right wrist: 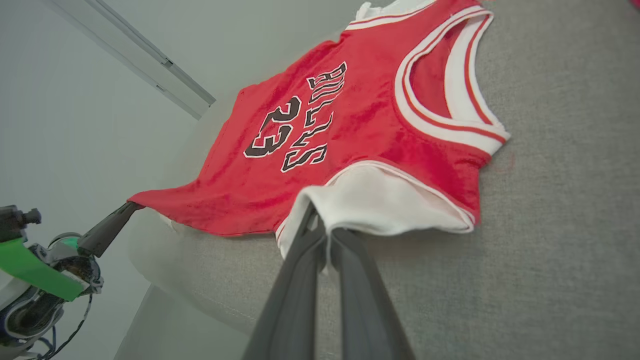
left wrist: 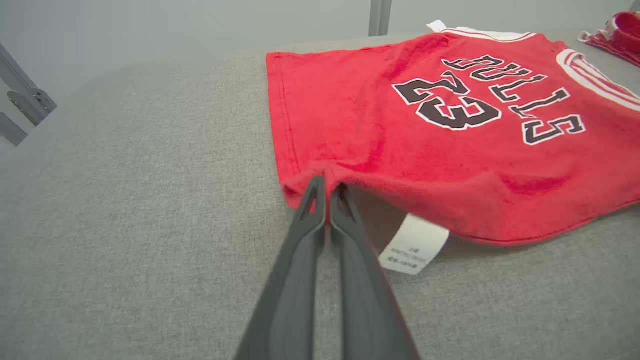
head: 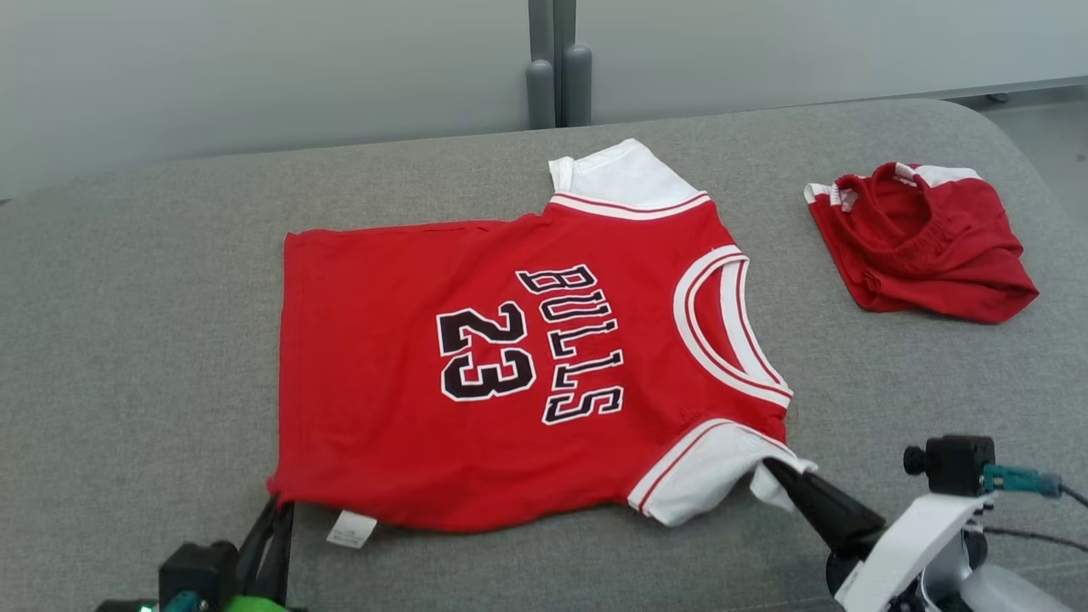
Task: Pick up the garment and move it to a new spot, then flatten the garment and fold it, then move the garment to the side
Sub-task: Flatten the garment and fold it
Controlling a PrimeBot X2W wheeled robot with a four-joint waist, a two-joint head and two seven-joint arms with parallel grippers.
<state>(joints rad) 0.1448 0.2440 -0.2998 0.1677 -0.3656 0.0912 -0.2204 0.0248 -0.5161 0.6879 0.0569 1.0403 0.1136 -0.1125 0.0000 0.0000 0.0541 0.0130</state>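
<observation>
In the head view, you see the red jersey (head: 510, 365) spread flat on the grey bench (head: 127, 340). The print is up, with BULLS and 23 in black. The neck opening is toward the right of the view and the hem toward the left. Your left claw (head: 274, 501) at the lower left is clenched on the near corner of the hem. Your right claw (head: 778, 470) at the lower right is clenched on the edge of the near white sleeve (head: 714, 476). A crumpled red cloth (head: 922, 242) lies well apart from the jersey, at the upper right.

In the left wrist view, the left claw (left wrist: 327, 187) has its two dark fingers pressed together on the hem corner of the red jersey (left wrist: 375, 115). The corner is lifted a little from the bench (left wrist: 125, 200). A white label (left wrist: 414, 245) hangs out under the near edge, just beside the fingers.

In the right wrist view, the right claw (right wrist: 322, 227) pinches the edge of the white sleeve (right wrist: 380, 200), which is raised slightly over the bench (right wrist: 550, 225). The red jersey (right wrist: 350, 125) stretches away from it. At the far left, the left claw (right wrist: 127, 207) holds the other corner.
</observation>
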